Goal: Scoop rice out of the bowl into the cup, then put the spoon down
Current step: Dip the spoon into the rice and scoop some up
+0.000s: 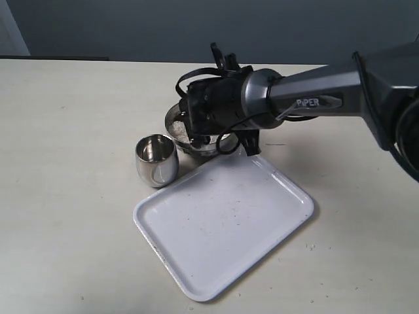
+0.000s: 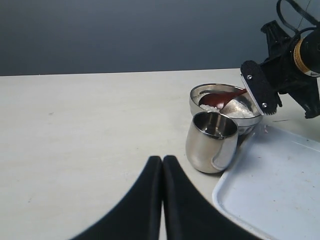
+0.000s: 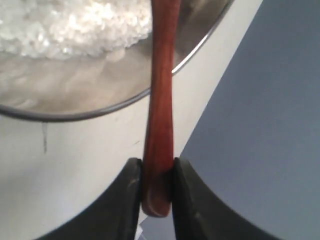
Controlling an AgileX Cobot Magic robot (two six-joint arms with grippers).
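At the left of the exterior view the table (image 1: 65, 131) lies bare. Our left gripper (image 2: 162, 160) does not show there. Its own camera shows the two fingers pressed together with nothing between them, back from the cup. We judge this a waiting pose that leaves the work to the other arm.

Left of centre stands the cup (image 1: 156, 159), upright, mouth open, with no grains visible inside from these angles. It sits just beside the bowl (image 1: 175, 125), so a loaded spoon has little way to travel.

The bowl is at centre, largely hidden by the right arm reaching in from the right edge. The rice (image 3: 75, 25) is heaped inside it.

The right gripper (image 3: 158, 167) has its fingers clamped on the end of the spoon (image 3: 160, 100), whose handle crosses the rim while the oval end lies down among the grains. We think holding it so far back keeps the fingers clear of the steel.

The white tray (image 1: 262, 216) fills the lower centre and right, bare, a likely resting place for the spoon.
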